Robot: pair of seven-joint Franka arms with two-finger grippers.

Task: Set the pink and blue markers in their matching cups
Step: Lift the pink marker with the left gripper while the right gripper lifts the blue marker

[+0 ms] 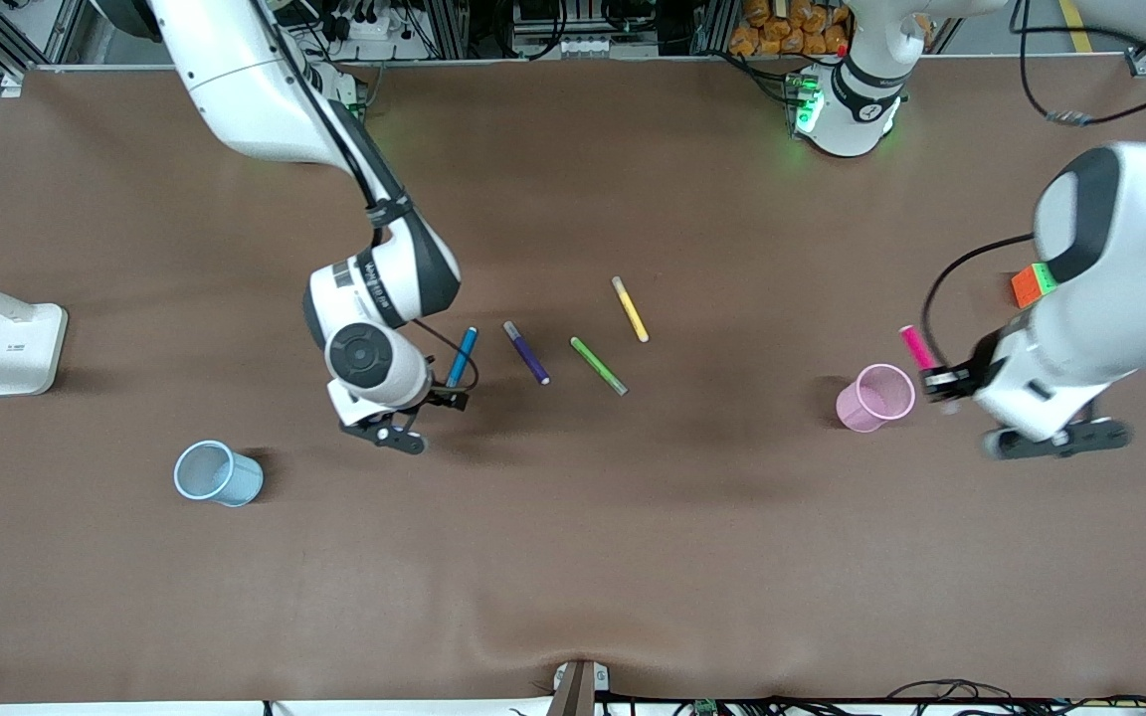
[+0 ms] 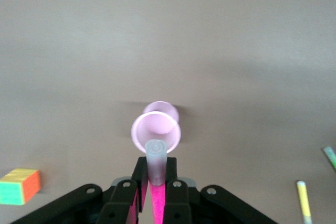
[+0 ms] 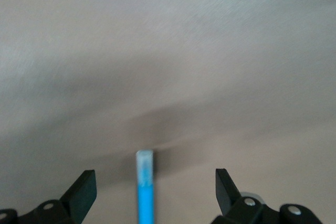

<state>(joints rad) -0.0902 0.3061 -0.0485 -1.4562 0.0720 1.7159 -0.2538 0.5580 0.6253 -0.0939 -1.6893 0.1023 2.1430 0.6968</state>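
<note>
With the left claw (image 1: 943,381) clamped on the pink marker (image 1: 916,347), center it over the pink cup (image 1: 875,398) before letting go, while the right claw (image 3: 155,192), spread apart, straddles the blue marker (image 3: 144,184).

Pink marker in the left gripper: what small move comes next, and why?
Probably ease the left gripper over until the pink marker stands above the pink cup, then lower. It is clamped on the marker, whose cap sits just short of the cup's rim. The right gripper hangs open over the blue marker.
</note>
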